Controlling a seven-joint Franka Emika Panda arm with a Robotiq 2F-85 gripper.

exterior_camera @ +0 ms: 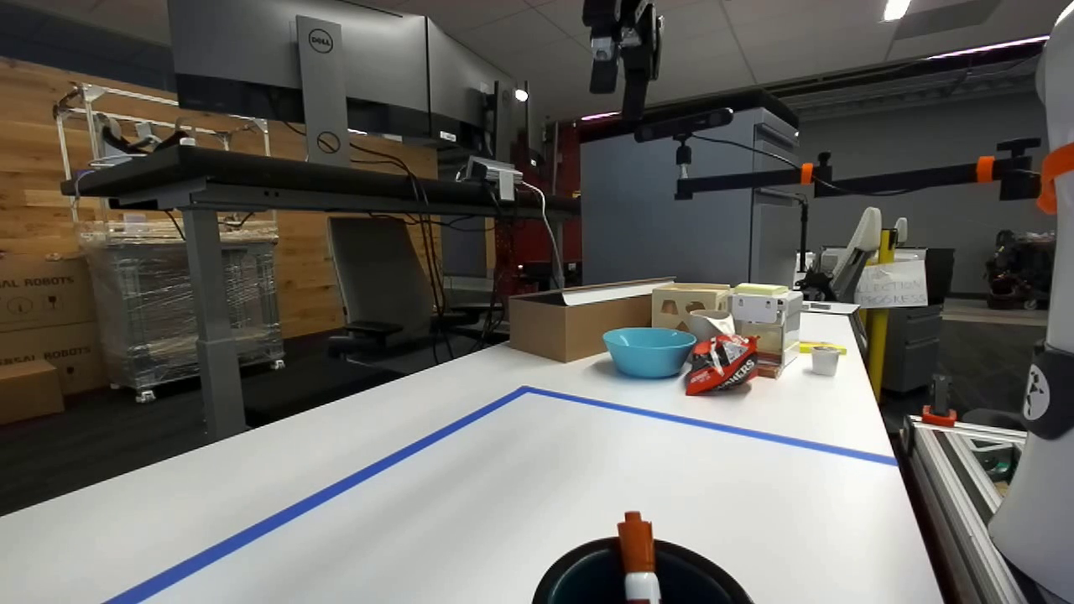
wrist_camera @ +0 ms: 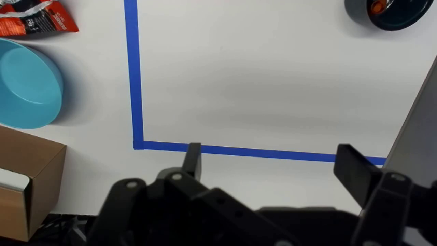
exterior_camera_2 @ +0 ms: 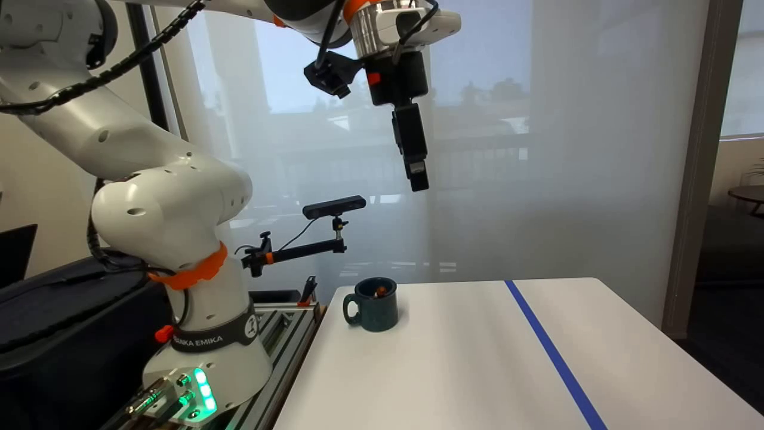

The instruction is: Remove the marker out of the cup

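The cup [exterior_camera_2: 379,313] is a round dark mug with a handle, upright on the white table in an exterior view. It also shows cut off at the bottom edge of an exterior view [exterior_camera: 579,579] and at the top right of the wrist view [wrist_camera: 358,13]. The marker [exterior_camera: 637,545] stands in the cup with its orange-brown end above the rim; its lower part is hidden. Its end also shows in the wrist view [wrist_camera: 378,7] and in an exterior view [exterior_camera_2: 381,292]. My gripper [wrist_camera: 268,152] is open and empty, high above the table and apart from the cup.
A blue bowl [exterior_camera: 648,352], a red snack bag [exterior_camera: 720,365], a cardboard box [exterior_camera: 579,327] and a white machine [exterior_camera: 765,319] stand beyond the blue tape [exterior_camera: 403,453]. A camera on an arm [exterior_camera_2: 334,207] stands beside the table. The table edge [wrist_camera: 413,109] shows in the wrist view.
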